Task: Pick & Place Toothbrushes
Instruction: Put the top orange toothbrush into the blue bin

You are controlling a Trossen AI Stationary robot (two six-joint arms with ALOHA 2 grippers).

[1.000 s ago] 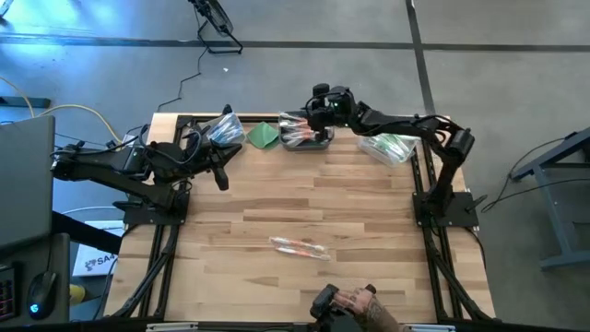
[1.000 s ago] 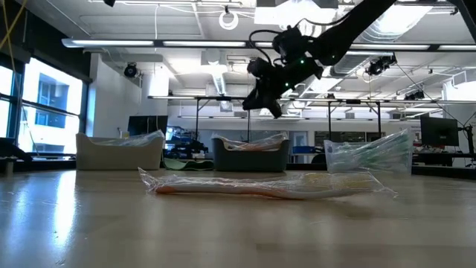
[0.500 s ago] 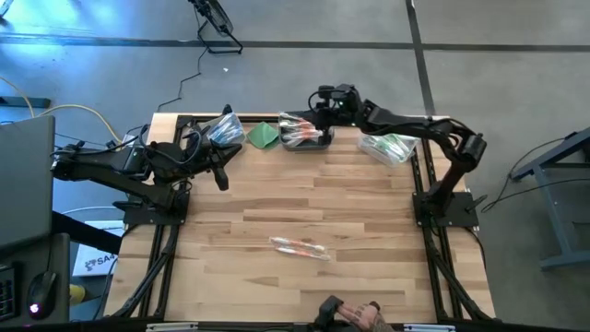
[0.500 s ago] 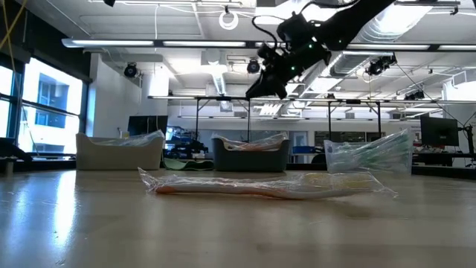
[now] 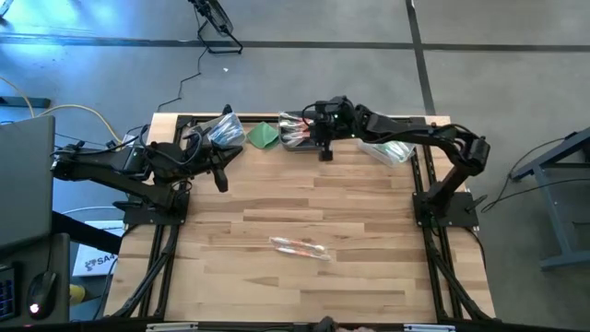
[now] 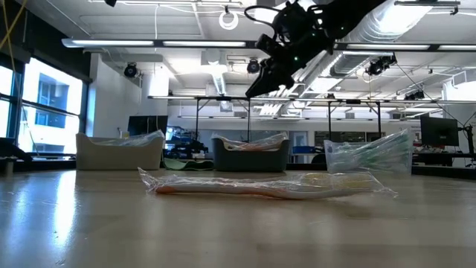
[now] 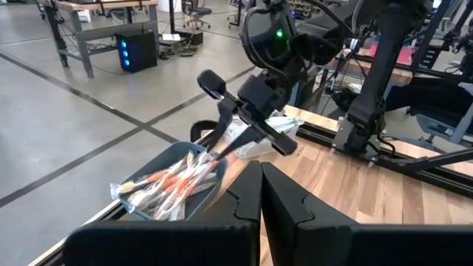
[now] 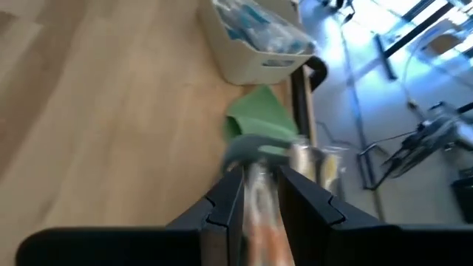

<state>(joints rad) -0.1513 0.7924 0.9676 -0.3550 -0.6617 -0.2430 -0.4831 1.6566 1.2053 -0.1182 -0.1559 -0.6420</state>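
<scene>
Right claw (image 5: 324, 148): raised above the dark middle bin (image 5: 304, 140) at the counter's 12 o'clock edge; fingers (image 8: 229, 199) set narrow, holding nothing.
Left claw (image 5: 221, 180): fully closed and empty, hovering at the counter's 10 o'clock area, pointing toward the middle bin.
Loose toothbrush packet (image 5: 298, 246): flat on the counter (image 5: 369, 231) at 6 o'clock from centre, well apart from both claws.
Middle bin contents: wrapped orange toothbrushes (image 7: 174, 183).
White bin (image 5: 224, 130): at 11 o'clock, holding wrapped toothbrushes.
Clear bin (image 5: 389, 148): at 1 o'clock, holding green-tinted packets.
Green cloth (image 5: 264, 135): between the white bin and the middle bin.
</scene>
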